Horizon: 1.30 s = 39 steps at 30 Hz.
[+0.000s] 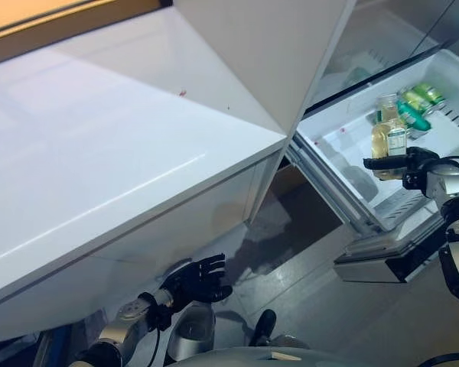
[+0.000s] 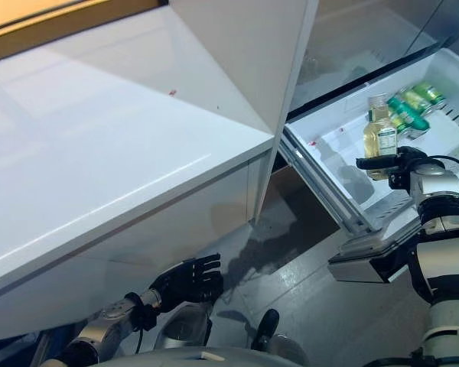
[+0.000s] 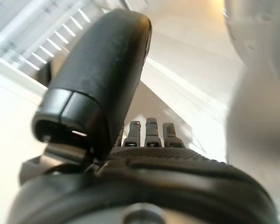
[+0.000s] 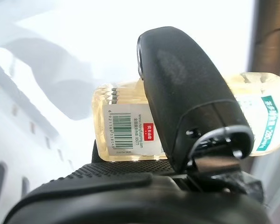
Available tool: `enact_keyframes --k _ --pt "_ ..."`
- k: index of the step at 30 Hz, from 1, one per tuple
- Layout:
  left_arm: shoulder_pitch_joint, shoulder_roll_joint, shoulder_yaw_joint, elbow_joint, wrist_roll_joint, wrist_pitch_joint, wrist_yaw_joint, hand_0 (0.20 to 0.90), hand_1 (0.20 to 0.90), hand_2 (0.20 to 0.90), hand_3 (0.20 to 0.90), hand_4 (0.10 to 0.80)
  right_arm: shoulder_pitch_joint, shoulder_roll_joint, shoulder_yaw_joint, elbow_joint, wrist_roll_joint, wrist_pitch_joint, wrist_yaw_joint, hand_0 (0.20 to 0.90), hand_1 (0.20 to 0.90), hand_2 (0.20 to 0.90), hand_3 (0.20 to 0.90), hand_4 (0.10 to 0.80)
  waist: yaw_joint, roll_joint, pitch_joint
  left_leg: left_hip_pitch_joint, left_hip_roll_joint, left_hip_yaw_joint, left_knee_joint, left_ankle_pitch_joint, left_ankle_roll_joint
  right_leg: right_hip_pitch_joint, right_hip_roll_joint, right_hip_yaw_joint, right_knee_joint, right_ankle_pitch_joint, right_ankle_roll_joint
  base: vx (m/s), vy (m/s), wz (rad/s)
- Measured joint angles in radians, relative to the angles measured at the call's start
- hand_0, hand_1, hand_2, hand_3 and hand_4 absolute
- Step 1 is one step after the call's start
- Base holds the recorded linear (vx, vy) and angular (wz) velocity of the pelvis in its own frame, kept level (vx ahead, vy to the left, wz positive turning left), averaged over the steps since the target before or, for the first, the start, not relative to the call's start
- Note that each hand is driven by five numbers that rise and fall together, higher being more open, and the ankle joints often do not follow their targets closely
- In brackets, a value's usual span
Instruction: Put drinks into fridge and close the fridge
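1. The right hand sits at about 3 o'clock in the head views, its fingers and thumb curled round a clear bottle of pale yellow drink with a white label.
2. The bottle stands upright in the hand, over the pulled-out white fridge drawer; whether its base touches the drawer floor cannot be told, since the hand covers the lower part.
3. In the right wrist view the thumb crosses the bottle's middle and hides much of the label; the fingers on the far side are out of sight.
4. Toward 2 o'clock, at the drawer's far end, green cans lie on their sides just behind the bottle. How many cannot be made out.
5. The drawer's right side is cut off by the picture edge.
6. A large white countertop fills the 9 to 12 o'clock area.
7. The left hand hangs at about 7 o'clock below that countertop, fingers loosely extended and holding nothing; the left wrist view shows them in a straight row.
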Motion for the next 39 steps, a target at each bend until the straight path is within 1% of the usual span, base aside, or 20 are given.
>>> enact_keyframes --k 2,5,9,11,14,20,24,27,34,39 --pt "-0.006 0.0 0.012 0.025 0.0 -0.005 0.023 0.9 0.9 0.9 0.9 0.8 0.0 -0.001 0.0 0.016 -0.006 0.012 0.001 0.3 0.3 0.3 0.2 0.1 0.003 -0.003 0.012 -0.016 -0.001 -0.003 0.003 0.0 0.0 -0.013 -0.001 -0.002 0.001 0.001 -0.001 -0.041 -0.03 0.08" --pt "-0.018 -0.001 0.062 0.051 0.0 -0.015 0.055 0.9 0.9 0.9 0.9 0.8 -0.001 -0.001 -0.002 0.016 -0.018 0.018 0.011 0.3 0.3 0.3 0.2 0.1 0.004 -0.004 0.045 -0.018 -0.002 -0.004 0.003 0.0 0.0 -0.014 -0.001 -0.003 0.002 0.001 0.0 -0.047 0.002 0.04" --pt "-0.029 -0.006 0.134 0.111 0.001 -0.018 0.095 0.9 0.9 0.9 0.9 0.8 0.0 -0.001 -0.002 0.017 -0.093 0.032 0.048 0.3 0.3 0.3 0.2 0.1 0.003 -0.004 0.065 -0.02 -0.003 -0.003 0.002 0.0 0.0 -0.016 -0.003 -0.003 0.003 0.001 0.0 -0.041 0.016 0.0" --pt "-0.03 -0.006 0.158 0.139 0.021 -0.02 0.115 0.9 0.9 0.9 0.9 0.8 0.0 -0.001 -0.002 0.016 -0.151 0.033 0.068 0.3 0.3 0.3 0.2 0.1 0.003 -0.004 0.066 -0.02 -0.003 -0.003 0.002 0.0 0.0 -0.016 -0.002 -0.003 0.003 0.001 0.0 -0.047 0.018 0.0" --pt "-0.029 -0.006 0.165 0.161 0.045 -0.021 0.127 0.9 0.9 0.9 0.9 0.8 -0.001 -0.002 -0.002 0.015 -0.196 0.036 0.091 0.3 0.3 0.3 0.2 0.1 0.005 -0.003 0.069 -0.02 -0.002 -0.003 0.003 0.0 0.0 -0.016 -0.002 -0.003 0.003 0.001 0.0 -0.011 0.004 0.0" --pt "-0.041 -0.006 0.168 0.16 0.079 -0.021 0.127 0.9 0.9 0.9 0.9 0.8 -0.024 -0.011 0.002 0.015 -0.28 0.045 0.149 0.3 0.3 0.3 0.2 0.1 0.018 0.001 0.118 -0.038 0.0 -0.002 0.009 0.007 -0.001 -0.041 -0.003 -0.001 0.022 0.001 0.0 -0.055 -0.001 -0.01" --pt "-0.044 -0.006 0.17 0.161 0.082 -0.019 0.133 0.9 0.9 0.9 0.9 0.8 -0.034 -0.018 0.033 0.015 -0.349 0.047 0.182 0.3 0.3 0.3 0.2 0.1 0.025 0.0 0.122 -0.053 -0.001 -0.003 0.009 0.01 0.0 -0.061 -0.006 -0.001 0.033 0.0 0.0 -0.032 -0.002 0.0" --pt "-0.047 -0.006 0.192 0.161 0.088 -0.017 0.136 0.9 0.9 0.9 0.9 0.8 -0.04 -0.019 0.041 0.015 -0.369 0.049 0.215 0.3 0.3 0.3 0.2 0.1 0.027 0.003 0.125 -0.053 -0.001 -0.003 0.009 0.012 -0.001 -0.061 -0.005 -0.001 0.033 0.0 0.0 0.0 0.0 0.0" --pt "-0.067 -0.007 0.195 0.168 0.088 -0.017 0.137 0.9 0.9 0.9 0.9 0.8 -0.047 -0.019 0.041 0.021 -0.404 0.047 0.221 0.3 0.3 0.3 0.2 0.1 0.027 0.015 0.132 -0.055 -0.001 -0.01 0.009 0.019 -0.002 -0.06 -0.005 -0.006 0.036 0.0 0.0 -0.004 0.012 0.02" --pt "-0.071 -0.01 0.194 0.169 0.088 -0.016 0.137 0.9 0.9 0.9 0.9 0.8 -0.077 -0.019 0.041 0.045 -0.421 0.046 0.218 0.3 0.3 0.3 0.2 0.1 0.027 0.037 0.144 -0.055 0.0 -0.013 0.012 0.024 -0.002 -0.063 -0.006 -0.009 0.047 -0.001 -0.001 -0.003 0.005 0.01"
